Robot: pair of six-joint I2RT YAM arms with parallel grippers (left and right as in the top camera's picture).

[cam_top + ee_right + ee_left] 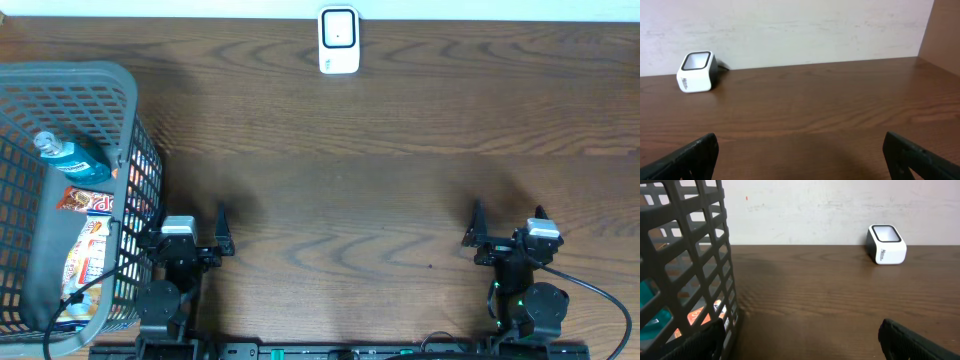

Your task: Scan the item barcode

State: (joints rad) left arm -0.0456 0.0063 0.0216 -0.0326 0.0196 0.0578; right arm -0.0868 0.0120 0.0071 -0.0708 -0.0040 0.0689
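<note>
Overhead shows bottle (75, 160) in basket (70, 70), wrist views — scanner (886, 245) side-on, left hand (800, 345) and right hand (800, 162) gaping, empty.

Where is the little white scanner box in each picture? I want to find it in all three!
Overhead: the scanner is at the top middle, on the far edge of the table.
Left wrist: the scanner is at the upper right, well away from the basket on the left.
Right wrist: the scanner is at the left, in the upper half.
Shared landmark: the brown table meeting the pale wall just behind the scanner.
</note>
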